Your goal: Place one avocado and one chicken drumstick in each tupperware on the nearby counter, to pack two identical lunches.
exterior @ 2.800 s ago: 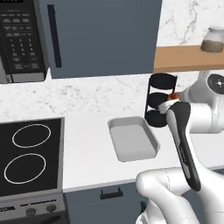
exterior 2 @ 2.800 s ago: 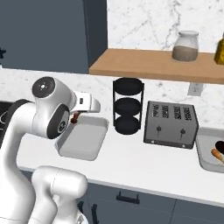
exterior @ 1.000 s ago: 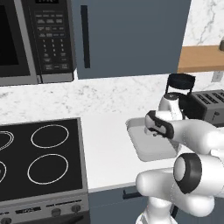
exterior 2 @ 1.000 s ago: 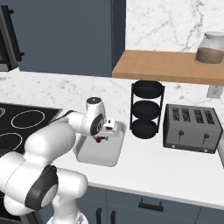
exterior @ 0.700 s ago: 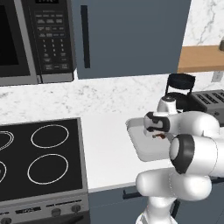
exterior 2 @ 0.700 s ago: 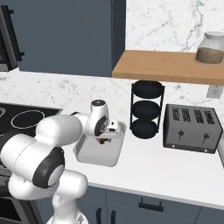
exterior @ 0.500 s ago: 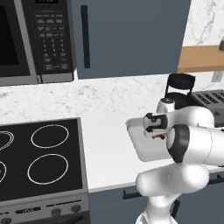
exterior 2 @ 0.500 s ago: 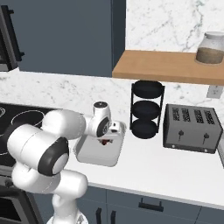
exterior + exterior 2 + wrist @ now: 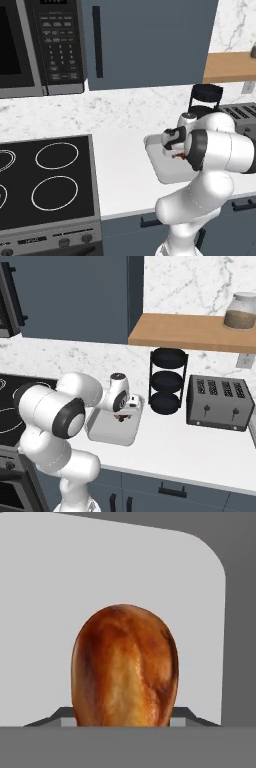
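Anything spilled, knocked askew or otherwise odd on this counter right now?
Nothing stands out. The end effector hangs over the tupperware with the chicken drumstick between its fingers; the container lies flat on the counter. The toaster and black tiered rack stand upright, and no spill is visible.

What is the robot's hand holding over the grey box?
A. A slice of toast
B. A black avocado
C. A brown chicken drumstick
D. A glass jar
C: in the hand view an orange-brown chicken drumstick sits right at the gripper, with the light-grey tupperware beneath it.
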Motion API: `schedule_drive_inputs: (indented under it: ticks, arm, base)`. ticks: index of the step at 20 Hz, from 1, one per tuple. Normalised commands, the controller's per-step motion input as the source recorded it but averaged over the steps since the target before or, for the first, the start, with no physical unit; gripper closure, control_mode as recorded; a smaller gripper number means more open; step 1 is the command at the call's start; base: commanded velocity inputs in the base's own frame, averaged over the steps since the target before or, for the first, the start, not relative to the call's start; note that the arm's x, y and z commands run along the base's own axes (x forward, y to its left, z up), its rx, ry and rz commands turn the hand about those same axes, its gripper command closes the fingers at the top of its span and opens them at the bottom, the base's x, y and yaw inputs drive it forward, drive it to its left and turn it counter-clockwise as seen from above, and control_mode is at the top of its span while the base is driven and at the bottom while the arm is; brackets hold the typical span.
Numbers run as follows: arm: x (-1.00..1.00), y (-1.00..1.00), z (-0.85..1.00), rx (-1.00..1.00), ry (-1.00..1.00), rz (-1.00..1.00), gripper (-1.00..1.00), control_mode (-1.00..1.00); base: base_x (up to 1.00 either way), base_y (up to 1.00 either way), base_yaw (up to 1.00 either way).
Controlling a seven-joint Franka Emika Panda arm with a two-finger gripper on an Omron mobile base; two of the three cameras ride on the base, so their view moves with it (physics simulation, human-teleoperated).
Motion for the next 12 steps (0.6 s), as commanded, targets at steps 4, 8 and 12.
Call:
schedule_drive_inputs:
  ticks: [4, 8, 12]
  arm:
    - [0.00, 0.00, 0.00, 0.00, 0.00, 0.00, -1.00, -1.00]
    - [-0.27, 0.01, 0.16, 0.00, -0.03, -0.04, -1.00, -1.00]
    - [-0.78, 0.00, 0.46, 0.00, -0.15, 0.00, -1.00, -1.00]
  base:
    - [0.00, 0.00, 0.00]
    - [0.00, 0.00, 0.00]
    - [0.00, 0.00, 0.00]
